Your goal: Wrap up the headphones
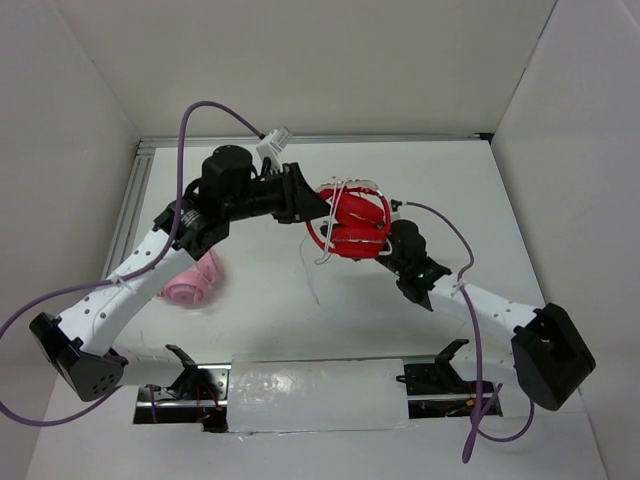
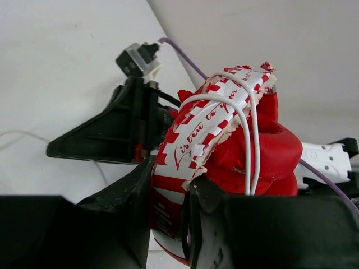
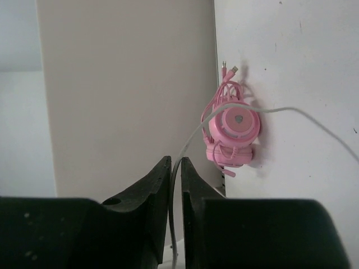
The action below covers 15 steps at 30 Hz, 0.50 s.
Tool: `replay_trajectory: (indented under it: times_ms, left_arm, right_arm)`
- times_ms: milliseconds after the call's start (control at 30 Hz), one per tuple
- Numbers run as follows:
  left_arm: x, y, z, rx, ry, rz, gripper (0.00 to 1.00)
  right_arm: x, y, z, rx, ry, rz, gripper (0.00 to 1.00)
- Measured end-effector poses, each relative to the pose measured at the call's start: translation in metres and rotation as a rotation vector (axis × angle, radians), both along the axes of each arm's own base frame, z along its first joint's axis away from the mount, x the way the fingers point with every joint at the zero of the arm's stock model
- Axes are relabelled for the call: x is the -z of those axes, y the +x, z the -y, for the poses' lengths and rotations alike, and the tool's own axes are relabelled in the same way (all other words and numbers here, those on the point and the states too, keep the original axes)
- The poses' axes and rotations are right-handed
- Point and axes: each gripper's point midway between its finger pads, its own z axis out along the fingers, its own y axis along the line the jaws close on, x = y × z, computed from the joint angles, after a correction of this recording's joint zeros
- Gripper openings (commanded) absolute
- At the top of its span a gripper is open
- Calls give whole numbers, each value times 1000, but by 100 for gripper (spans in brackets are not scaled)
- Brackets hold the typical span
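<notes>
The red headphones point(image 1: 355, 225) hang above the table's middle, between my two grippers. My left gripper point(image 1: 312, 205) is shut on their red-and-white headband point(image 2: 196, 131), which fills the gap between the jaws in the left wrist view point(image 2: 170, 190). The thin white cable point(image 2: 249, 140) is looped over the headband and the red cups point(image 2: 275, 151). My right gripper point(image 1: 395, 248) is under the cups. In the right wrist view its jaws point(image 3: 175, 165) are slightly open around the white cable point(image 3: 291, 112). A loose length of cable point(image 1: 315, 275) hangs below the headphones.
Pale pink headphones point(image 1: 192, 280) lie on the table at the left, partly under my left arm; they also show in the right wrist view point(image 3: 233, 131). White walls enclose the table on three sides. Purple arm cables point(image 1: 205, 108) loop above and beside both arms.
</notes>
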Motion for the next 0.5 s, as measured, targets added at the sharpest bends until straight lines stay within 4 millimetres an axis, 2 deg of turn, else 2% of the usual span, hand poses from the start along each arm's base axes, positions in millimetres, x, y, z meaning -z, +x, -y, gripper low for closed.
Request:
replay_trajectory:
  times_ms: [267, 400, 500]
  left_arm:
    - [-2, -24, 10, 122, -6, 6, 0]
    - [-2, -36, 17, 174, 11, 3, 0]
    - [-9, -37, 24, 205, 7, 7, 0]
  right_arm:
    - [3, 19, -3, -16, 71, -4, 19]
    - [-3, 22, -20, -96, 135, 19, 19]
    - [-13, 23, -34, -160, 206, 41, 19]
